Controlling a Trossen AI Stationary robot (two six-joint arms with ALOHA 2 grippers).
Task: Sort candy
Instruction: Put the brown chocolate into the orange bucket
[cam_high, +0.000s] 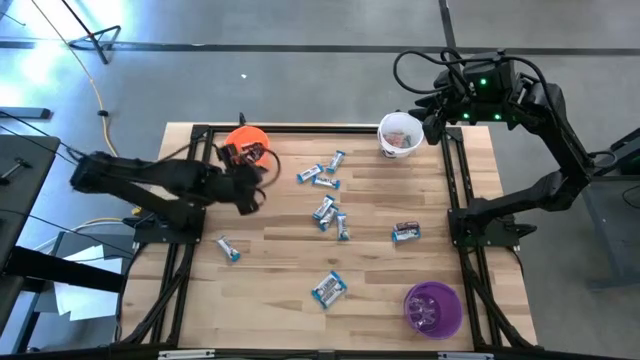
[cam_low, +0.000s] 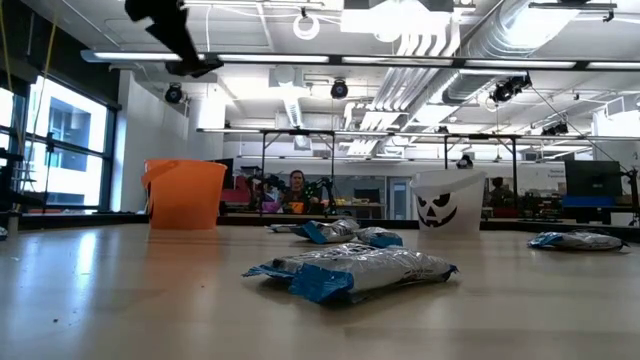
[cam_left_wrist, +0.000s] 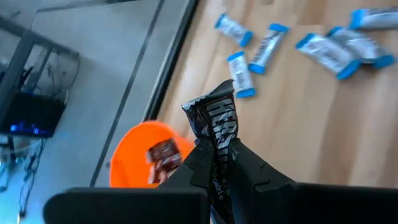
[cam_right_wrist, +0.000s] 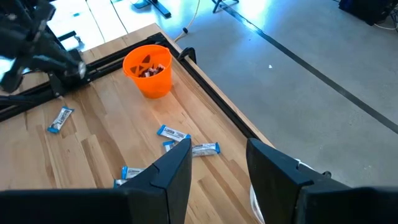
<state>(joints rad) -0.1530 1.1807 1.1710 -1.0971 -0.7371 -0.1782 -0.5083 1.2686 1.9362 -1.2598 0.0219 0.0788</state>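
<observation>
My left gripper (cam_high: 252, 188) hovers over the table's left part, just near of the orange cup (cam_high: 245, 143), shut on a dark brown candy bar (cam_left_wrist: 216, 118). The orange cup (cam_left_wrist: 146, 155) holds reddish-brown wrapped pieces. Several blue-and-white candies (cam_high: 322, 195) lie flat on the wooden table (cam_high: 280, 300), and one darker piece (cam_high: 405, 232) lies to their right. My right gripper (cam_right_wrist: 217, 162) waits open, high at the far right beside the white cup (cam_high: 400, 135). A purple cup (cam_high: 432, 308) stands at the near right. My left gripper pinches the candy bar's lower end (cam_left_wrist: 219, 142) between its two fingers. The fingers slant downward, coming from the table's left. The rest of the wrapper sticks out past the fingertips, lifted clear of the table.
Black frame rails (cam_high: 455, 180) run along the table's left, right and far edges. The white cup (cam_low: 447, 203) bears a black pumpkin face. Bare wood shows at the near left (cam_high: 250, 310). A person sits in the room beyond the table (cam_low: 296, 185).
</observation>
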